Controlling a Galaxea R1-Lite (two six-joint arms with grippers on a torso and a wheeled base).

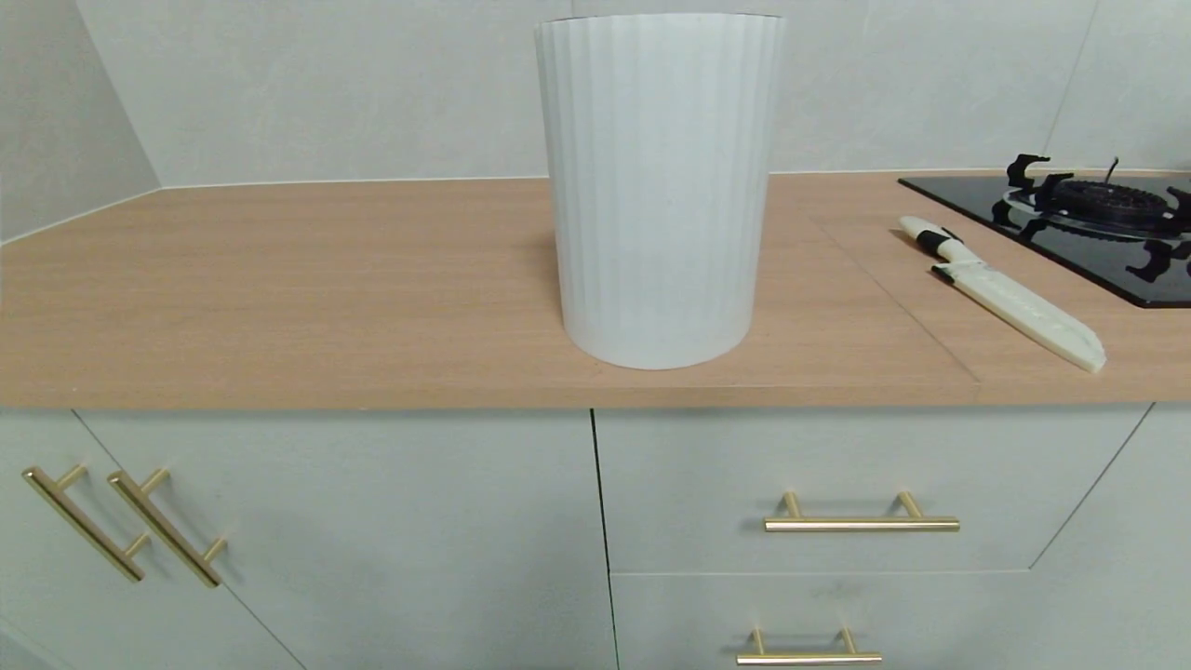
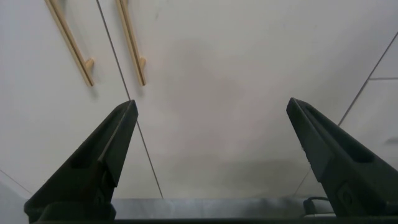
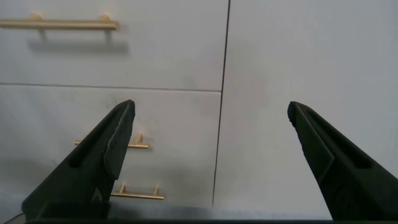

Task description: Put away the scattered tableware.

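Up top, a white knife [image 1: 1005, 293] lies on the table [image 1: 279, 288] between a tall ribbed bin [image 1: 656, 186] and the hob [image 1: 1089, 223]; below, left tool [image 2: 211, 102] and right tool [image 3: 211, 104] gape wide, empty, facing cabinet fronts [image 2: 249, 62].

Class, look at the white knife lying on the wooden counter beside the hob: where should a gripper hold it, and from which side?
Best hold the white, black-banded knife by its handle, the end farther back. Come from above, closing across its width: it lies flat on the wooden counter, sides free.
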